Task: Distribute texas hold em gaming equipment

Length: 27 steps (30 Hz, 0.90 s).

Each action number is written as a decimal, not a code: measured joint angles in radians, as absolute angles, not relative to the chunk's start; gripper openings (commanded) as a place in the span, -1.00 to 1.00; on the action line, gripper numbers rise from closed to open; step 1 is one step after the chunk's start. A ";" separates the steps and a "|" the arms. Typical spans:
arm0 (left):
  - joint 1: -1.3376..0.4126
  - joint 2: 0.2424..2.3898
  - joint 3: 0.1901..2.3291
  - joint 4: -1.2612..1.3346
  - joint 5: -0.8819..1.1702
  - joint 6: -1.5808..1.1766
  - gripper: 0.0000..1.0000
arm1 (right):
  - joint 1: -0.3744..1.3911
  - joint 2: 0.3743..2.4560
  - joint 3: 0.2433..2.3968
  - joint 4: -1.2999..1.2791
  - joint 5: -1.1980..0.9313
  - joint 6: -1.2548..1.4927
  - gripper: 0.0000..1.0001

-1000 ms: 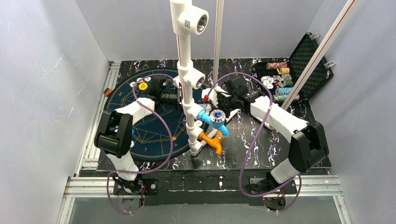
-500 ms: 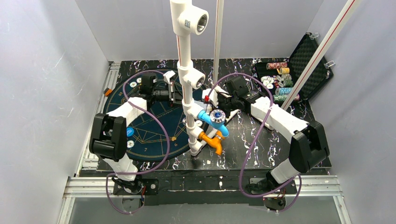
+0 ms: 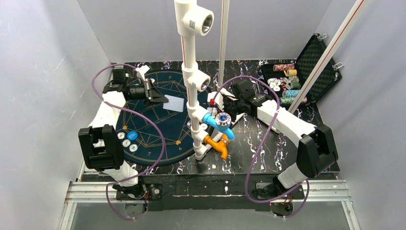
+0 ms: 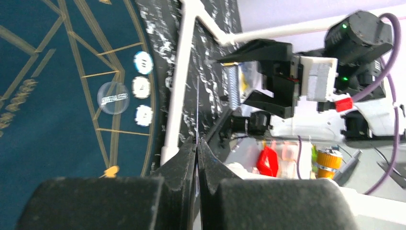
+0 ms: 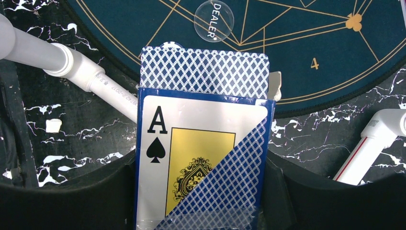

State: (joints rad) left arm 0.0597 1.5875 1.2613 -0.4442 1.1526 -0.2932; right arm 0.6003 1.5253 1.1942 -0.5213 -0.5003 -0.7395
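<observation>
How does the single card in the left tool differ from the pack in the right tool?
The playing card is one thin sheet, pinched by the shut left tool; the card pack is a thick box, held between the wide-set jaws of the right tool. The playing card shows only a pale patterned side; the card pack shows an ace of spades, with cards poking out on top. Both carry blue patterning.

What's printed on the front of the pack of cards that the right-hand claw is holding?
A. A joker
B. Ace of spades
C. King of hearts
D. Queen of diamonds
B: in the right wrist view, the white front of the card pack shows a large A above a black spade.
</observation>
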 measured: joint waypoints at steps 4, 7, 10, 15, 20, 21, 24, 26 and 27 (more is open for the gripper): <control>0.171 1.588 1.303 -0.684 1.111 -0.052 -1.00 | 0.600 1.525 1.194 -0.521 -0.500 -0.740 -0.97; 0.262 1.594 1.306 -0.860 1.078 0.143 -1.00 | 0.600 1.525 1.194 -0.521 -0.500 -0.740 -0.97; 0.340 1.604 1.299 -1.002 1.027 0.302 -1.00 | 0.600 1.522 1.187 -0.518 -0.500 -0.741 -0.97; 0.434 1.607 1.245 -1.127 0.902 0.498 -1.00 | 0.600 1.514 1.162 -0.519 -0.500 -0.744 -0.97; 0.443 1.610 1.159 -1.163 0.788 0.616 -1.00 | 0.600 1.511 1.160 -0.516 -0.501 -0.745 -0.97; 0.443 1.614 1.153 -1.165 0.775 0.630 -1.00 | 0.600 1.509 1.158 -0.515 -0.501 -0.745 -0.97; 0.442 1.652 1.150 -1.160 0.730 0.669 -1.00 | 0.600 1.502 1.147 -0.514 -0.500 -0.745 -0.97; 0.442 1.680 1.148 -1.148 0.701 0.685 -1.00 | 0.600 1.502 1.147 -0.513 -0.500 -0.745 -0.97; 0.442 1.694 1.145 -1.139 0.686 0.695 -1.00 | 0.600 1.501 1.147 -0.513 -0.500 -0.745 -0.97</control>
